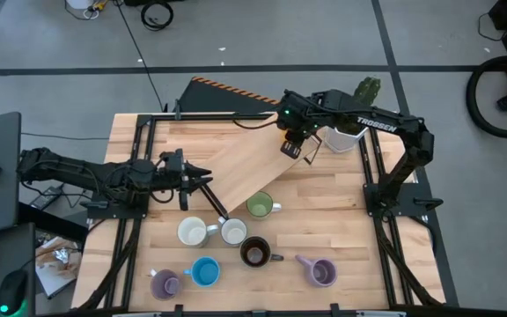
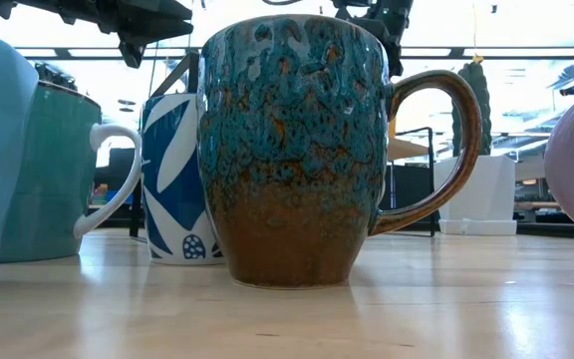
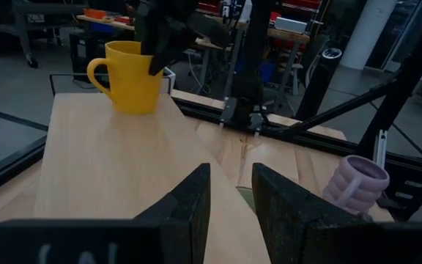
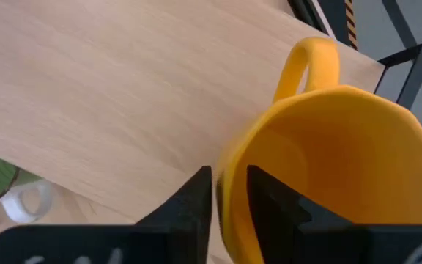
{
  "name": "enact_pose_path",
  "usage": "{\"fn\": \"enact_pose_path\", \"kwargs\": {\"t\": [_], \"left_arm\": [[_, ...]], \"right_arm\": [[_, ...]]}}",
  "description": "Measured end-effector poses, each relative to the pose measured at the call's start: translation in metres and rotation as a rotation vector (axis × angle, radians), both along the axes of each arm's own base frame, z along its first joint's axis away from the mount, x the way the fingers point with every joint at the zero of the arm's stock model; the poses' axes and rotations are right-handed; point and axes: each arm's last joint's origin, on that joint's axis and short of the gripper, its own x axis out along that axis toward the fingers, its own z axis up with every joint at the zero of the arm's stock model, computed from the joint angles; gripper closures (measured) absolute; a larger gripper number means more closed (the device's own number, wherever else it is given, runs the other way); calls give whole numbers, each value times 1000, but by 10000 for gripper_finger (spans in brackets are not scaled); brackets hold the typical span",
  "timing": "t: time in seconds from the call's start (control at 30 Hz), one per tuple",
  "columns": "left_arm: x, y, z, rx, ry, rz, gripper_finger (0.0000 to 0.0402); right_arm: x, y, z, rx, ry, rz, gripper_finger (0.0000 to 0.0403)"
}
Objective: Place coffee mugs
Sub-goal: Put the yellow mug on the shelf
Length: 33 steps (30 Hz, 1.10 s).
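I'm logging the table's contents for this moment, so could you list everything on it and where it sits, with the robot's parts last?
Yellow-orange mug: one, on the raised wooden board's far end, its rim between the right hand's parted fingers.
Wooden board: one, pale wood, lying diagonally across the table's middle.
Green mug: one, at the board's near end.
White mugs: two, side by side, left of the green mug.
Dark brown mug: one, near centre.
Blue mug: one, near edge.
Purple mugs: two, near edge, left and right.
White pot with cactus: one, far right.
Left hand: open, empty, left of the board.
Right hand: part open and opening, around the yellow-orange mug's rim.
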Motion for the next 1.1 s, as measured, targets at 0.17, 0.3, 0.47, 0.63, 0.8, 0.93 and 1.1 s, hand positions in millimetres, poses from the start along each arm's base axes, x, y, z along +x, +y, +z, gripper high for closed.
{"fn": "enact_pose_path", "kwargs": {"t": [0.17, 0.3, 0.47, 0.63, 0.8, 0.93, 1.1], "left_arm": [[0, 0, 0, 1, 3, 0, 294], [0, 0, -1, 0, 5, 0, 294], [0, 0, -1, 3, 9, 0, 294], [0, 0, -3, -5, 29, -13, 294], [0, 0, -4, -2, 45, -13, 294], [0, 0, -4, -2, 44, -13, 294], [0, 0, -4, -2, 44, -13, 294]], "right_arm": [[2, -1, 1, -16, -19, 17, 258], [2, -1, 10, -31, -40, 34, 224], [-3, 4, 27, -66, -32, 127, 192], [-13, 15, 27, -125, 127, 385, 184], [-19, 15, 26, -182, 231, 467, 197], [-21, 12, 24, -203, 263, 495, 215], [-22, 8, 19, -173, 269, 494, 246]]}}
